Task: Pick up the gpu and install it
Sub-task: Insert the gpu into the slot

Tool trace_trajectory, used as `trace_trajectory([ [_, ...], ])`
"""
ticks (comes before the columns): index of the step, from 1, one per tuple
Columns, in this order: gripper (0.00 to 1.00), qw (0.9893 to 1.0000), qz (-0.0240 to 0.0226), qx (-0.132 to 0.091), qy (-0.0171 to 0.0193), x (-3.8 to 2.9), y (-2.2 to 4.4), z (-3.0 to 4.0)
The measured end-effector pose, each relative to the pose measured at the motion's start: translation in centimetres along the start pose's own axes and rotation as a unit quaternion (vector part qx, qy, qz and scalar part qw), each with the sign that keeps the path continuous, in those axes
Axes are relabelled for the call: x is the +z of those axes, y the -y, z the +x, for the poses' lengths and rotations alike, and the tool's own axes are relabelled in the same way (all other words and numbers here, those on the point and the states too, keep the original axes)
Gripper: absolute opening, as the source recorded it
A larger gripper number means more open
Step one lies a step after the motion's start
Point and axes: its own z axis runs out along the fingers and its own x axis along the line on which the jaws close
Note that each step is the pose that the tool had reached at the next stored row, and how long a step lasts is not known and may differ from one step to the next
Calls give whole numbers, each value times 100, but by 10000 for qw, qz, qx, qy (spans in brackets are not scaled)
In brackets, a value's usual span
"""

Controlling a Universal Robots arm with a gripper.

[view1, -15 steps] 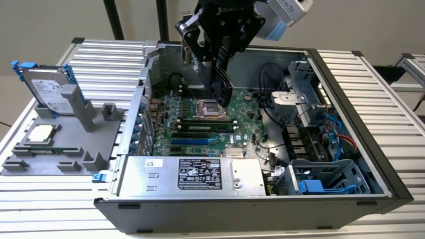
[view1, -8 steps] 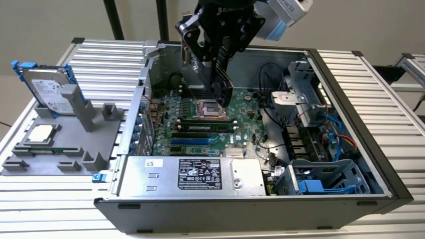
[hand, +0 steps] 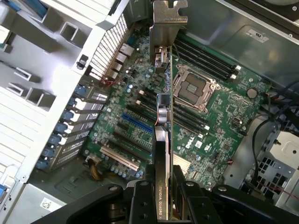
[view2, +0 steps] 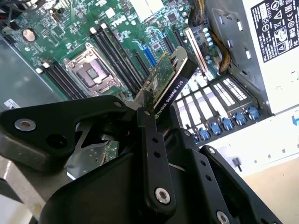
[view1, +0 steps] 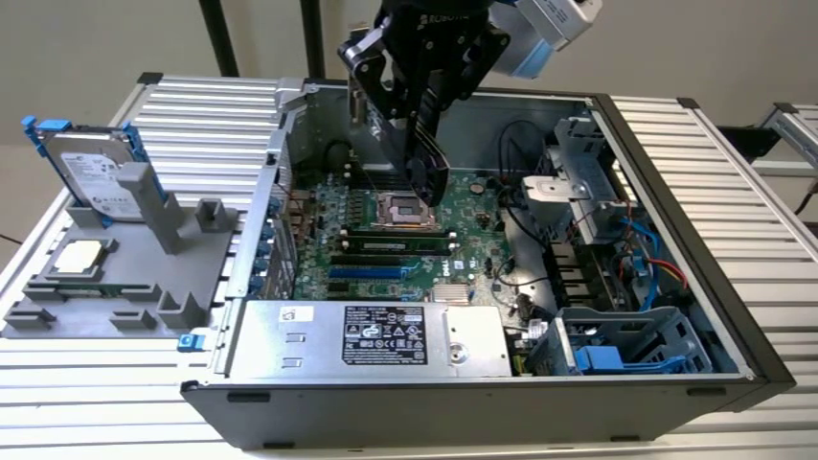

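The gpu [view1: 430,174] hangs on edge over the open computer case [view1: 715,316], above the green motherboard [view1: 383,244] near the empty processor socket [view1: 406,205]. My gripper [view1: 412,120] is shut on the card's upper part. In the second wrist view the gpu [view2: 169,79] shows a green board face and a black cover, pinched between the black fingers [view2: 150,135]. Seen edge-on in the first wrist view, the gpu [hand: 163,112] has its silver bracket [hand: 168,21] toward the case's rear slots, over the motherboard [hand: 219,126] and clear of the blue slot [hand: 138,124].
A silver hard drive with blue rails [view1: 92,172] stands in a grey holder [view1: 115,287] at the exterior view's left, with a square silver chip [view1: 79,255] beside it. The power supply [view1: 371,335], a drive cage [view1: 614,345] and cables [view1: 518,192] crowd the case.
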Motion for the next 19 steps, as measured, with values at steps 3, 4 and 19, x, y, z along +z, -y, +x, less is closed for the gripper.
trace_trajectory([
  [3,0,9999,1,-111,-6,0,0,0],
  [4,0,9999,1,-155,-8,0,0,0],
  [19,0,9980,6,-635,-33,0,2,-3],
])
